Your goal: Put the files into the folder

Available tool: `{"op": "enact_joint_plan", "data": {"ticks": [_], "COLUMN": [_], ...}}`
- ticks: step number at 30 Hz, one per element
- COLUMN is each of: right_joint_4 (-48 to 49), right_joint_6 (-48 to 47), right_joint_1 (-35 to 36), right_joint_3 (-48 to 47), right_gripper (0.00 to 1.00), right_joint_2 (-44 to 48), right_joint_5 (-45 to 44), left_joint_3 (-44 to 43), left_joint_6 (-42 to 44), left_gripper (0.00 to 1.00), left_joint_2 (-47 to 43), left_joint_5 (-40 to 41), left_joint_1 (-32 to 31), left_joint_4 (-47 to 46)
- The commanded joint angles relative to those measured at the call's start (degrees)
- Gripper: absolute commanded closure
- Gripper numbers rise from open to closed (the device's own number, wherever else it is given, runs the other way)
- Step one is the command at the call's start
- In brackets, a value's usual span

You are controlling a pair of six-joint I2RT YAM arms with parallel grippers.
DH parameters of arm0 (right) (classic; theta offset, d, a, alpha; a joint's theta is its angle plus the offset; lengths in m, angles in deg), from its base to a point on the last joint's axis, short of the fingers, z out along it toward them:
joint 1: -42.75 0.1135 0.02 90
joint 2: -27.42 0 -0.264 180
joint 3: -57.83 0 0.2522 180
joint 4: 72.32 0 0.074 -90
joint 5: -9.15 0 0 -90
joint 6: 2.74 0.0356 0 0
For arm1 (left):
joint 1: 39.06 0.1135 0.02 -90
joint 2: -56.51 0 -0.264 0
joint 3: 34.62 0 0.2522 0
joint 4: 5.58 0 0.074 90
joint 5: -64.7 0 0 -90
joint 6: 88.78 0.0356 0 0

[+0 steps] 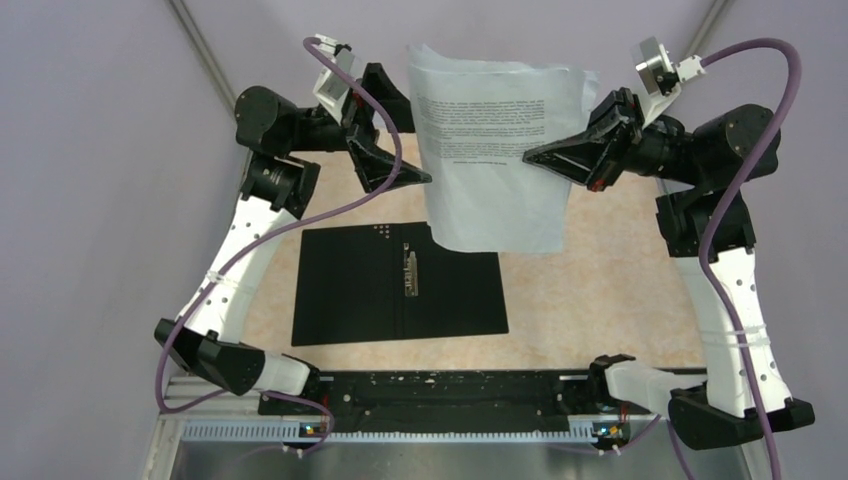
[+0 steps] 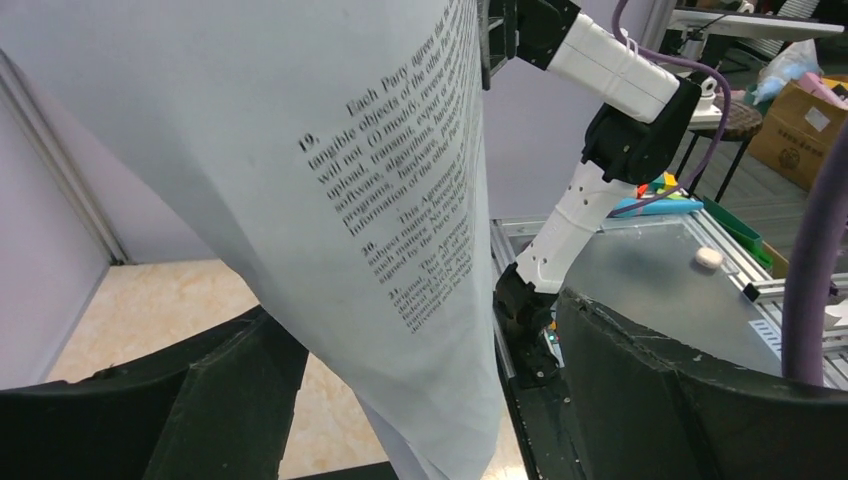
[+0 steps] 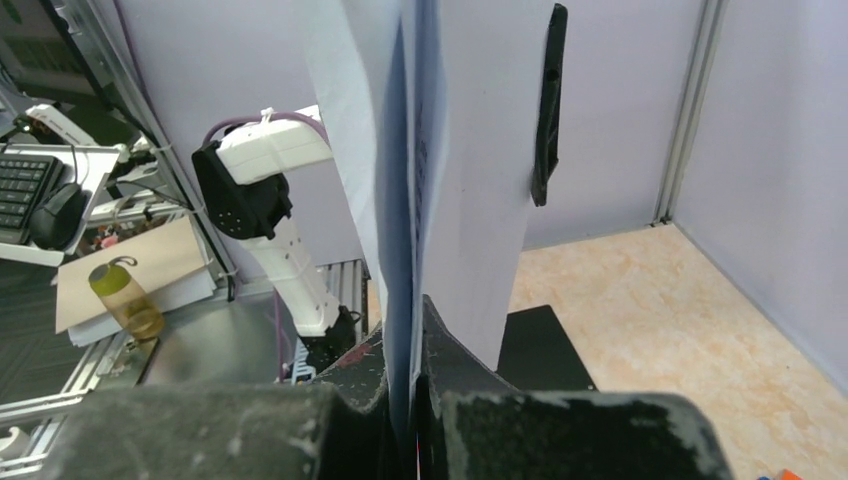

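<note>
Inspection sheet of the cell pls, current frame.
Surface: beige table.
Job's things: folder lies open, black inside up, clip strip showing; files held up above it, not in.
Clutter: small orange and blue thing on the table.
Grippers: right gripper shut on files; left gripper open, files hanging between its fingers.
Cables: purple cables loop off both wrists, clear of files.
Surroundings: lavender walls; bottle, keyboard, box beyond the rig.

Your folder [image 1: 400, 285] lies open and flat on the worktop [image 1: 600, 290], black inside up. The files [image 1: 495, 150], white printed sheets, hang upright in the air over its far edge.
</note>
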Motion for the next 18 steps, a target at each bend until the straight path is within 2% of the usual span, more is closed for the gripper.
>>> {"op": "enact_joint_plan", "data": {"ticks": [1,7,11,14,18], "right_joint_4": [-3.95,-6.92,-10.74,-17.49,-22.37], "right_joint_6": [-4.80,-7.54,-10.65,-15.54,-18.98], "right_joint_1": [0.85,0.75,0.63,0.67,0.66], "right_joint_3": [-2.75,-3.31,-4.27,-5.90,-4.62], "right_gripper": [1.00,1.00,1.00,1.00,1.00], "right_joint_2": [-0.69,-0.81,-1.10,-1.38,-0.83], "right_joint_5": [-1.71,-3.15,-7.40,-13.02,-20.63], "left_joint_3": [-1.21,-1.93,-1.54,-1.06,-1.62], "left_joint_6": [-6.44,-12.77,-14.13,-9.64,2.63], "left_gripper": [0.09,0.17,0.28,0.43,0.76], "left_joint_2": [1.96,4.45,4.42,3.78,2.71], "left_joint_5": [-1.88,-2.85,-2.86,-1.48,5.97], "left_joint_1": [-0.42,-0.95,-1.44,-1.42,-1.51], "left_joint_4": [-8.85,-14.79,-16.03,-8.79,7.96]}}
